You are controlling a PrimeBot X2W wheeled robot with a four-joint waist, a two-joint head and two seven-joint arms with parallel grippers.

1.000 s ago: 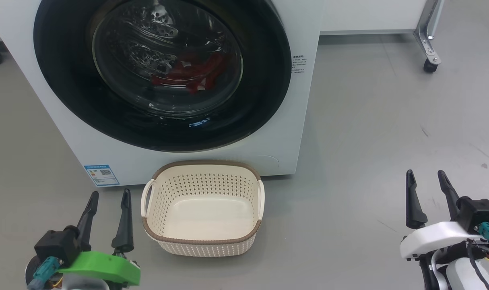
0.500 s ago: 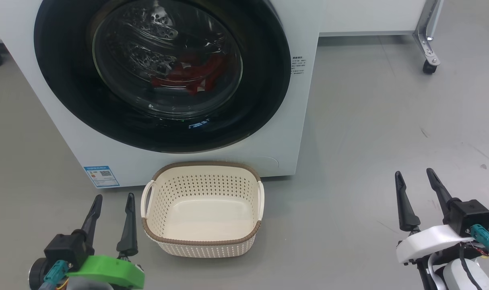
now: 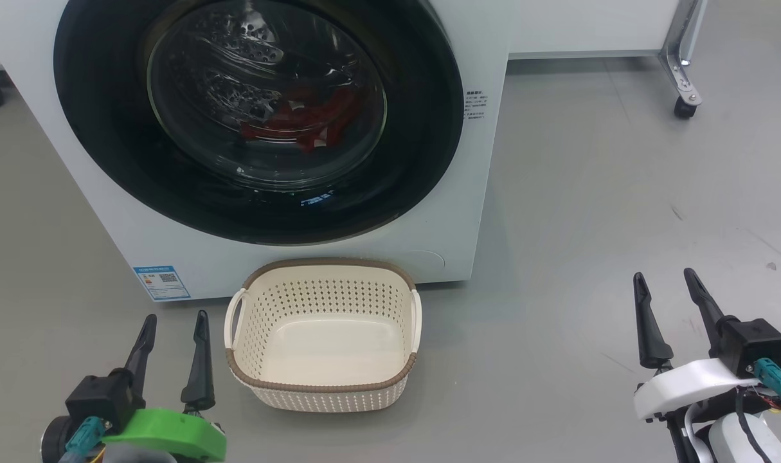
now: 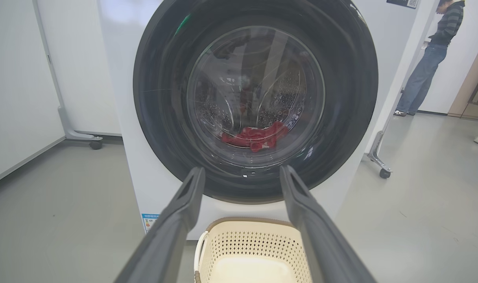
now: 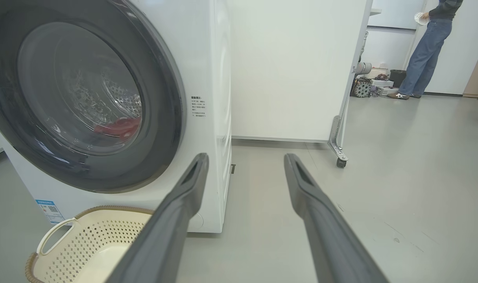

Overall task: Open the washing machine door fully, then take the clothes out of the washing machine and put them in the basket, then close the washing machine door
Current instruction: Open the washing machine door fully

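The washing machine [image 3: 486, 38] is a white box with its washing machine door [image 3: 422, 128] closed against the front, black rim around a glass bowl. The clothes [image 3: 303, 119] show red through the glass, low in the drum. The basket [image 3: 319, 387] stands empty on the floor just before the machine. My left gripper [image 3: 175, 317] is open beside the basket's left handle, holding nothing. My right gripper [image 3: 664, 275] is open over bare floor far to the right. In the left wrist view the left gripper [image 4: 240, 169] points at the door [image 4: 160, 98]. The right gripper [image 5: 245, 157] points past the machine's right side.
A blue label [image 3: 161, 281] sits at the machine's lower left corner. A white panel on a metal caster leg [image 3: 682, 90] stands behind on the right. A person in jeans [image 5: 423, 51] stands far back. Grey floor [image 3: 589, 225] lies to the right of the machine.
The left gripper has dropped a little lower in the head view. The right gripper has shifted slightly left. Both stay open, and the door and basket have not moved.
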